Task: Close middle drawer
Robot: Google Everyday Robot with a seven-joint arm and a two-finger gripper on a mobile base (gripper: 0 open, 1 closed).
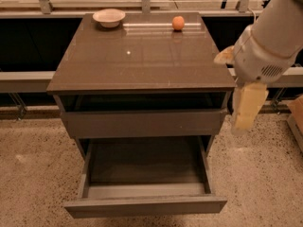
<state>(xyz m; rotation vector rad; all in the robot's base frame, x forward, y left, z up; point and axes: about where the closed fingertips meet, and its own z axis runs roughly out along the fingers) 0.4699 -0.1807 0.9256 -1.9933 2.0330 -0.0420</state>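
Observation:
The middle drawer (144, 205) is pulled far out at the bottom of the cabinet. It has a slim grey-brown front panel and a bare tray (144, 167). Above it, the drawer with the taller front panel (142, 123) stands closed. My gripper (247, 109), cream-coloured under the white arm (272, 41), hangs beside the cabinet's right edge at the height of the upper drawer. It is above and to the right of the middle drawer and apart from it.
The glossy brown cabinet top (142, 56) carries a white bowl (109, 17) at the back left and an orange fruit (178, 22) at the back right. A dark ledge with railing posts runs behind. Speckled floor lies around the cabinet.

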